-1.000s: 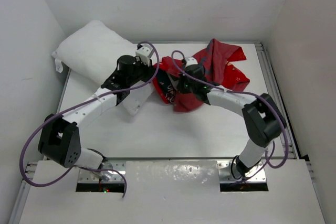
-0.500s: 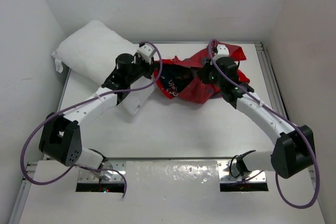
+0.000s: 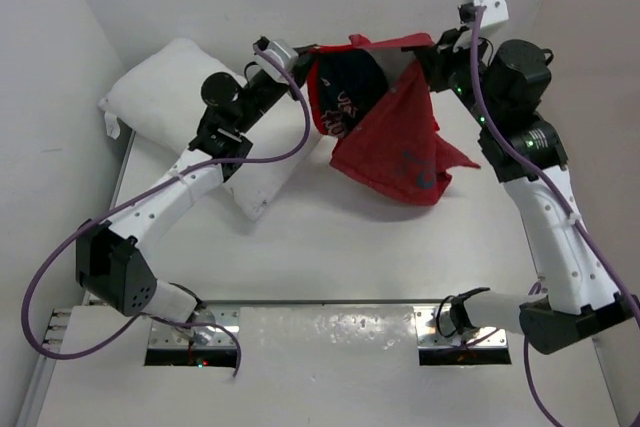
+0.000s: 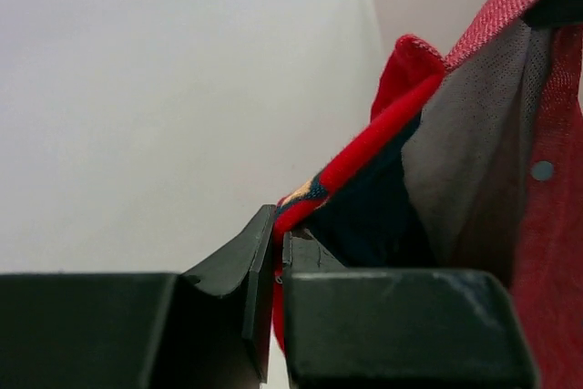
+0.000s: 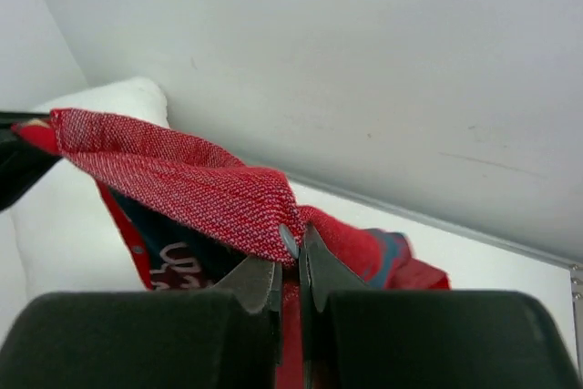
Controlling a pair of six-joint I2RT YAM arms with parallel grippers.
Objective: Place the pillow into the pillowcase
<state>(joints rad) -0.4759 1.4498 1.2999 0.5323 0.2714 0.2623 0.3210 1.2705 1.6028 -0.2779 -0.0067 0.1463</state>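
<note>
- Aloft over the far half of the bench (image 3: 400, 247): the pillowcase (image 3: 385, 147), red, strung by its upper hem between the two hands, with the rest drooping in a loose triangle toward the bench middle.
- Turned open near its left end, showing a dark inner side with white lettering; cannot tell whether the lowest tip touches the bench.
- Pinched at the left end of the hem by the left hand (image 3: 303, 51), with its fingers (image 4: 260, 261) shut tight on a fold of red cloth in the left wrist view.
- Pinched at the right end by the right hand (image 3: 440, 47), likewise clamped on the woven red edge (image 5: 182, 189), up near the far right corner of the bench.
- Lying at the far left corner: the pillow (image 3: 170, 97), white and plump, set aslant, wholly outside the case, one corner reaching under the left arm toward the bench middle.
- Looping along both arms: purple cables (image 3: 60, 267).
</note>
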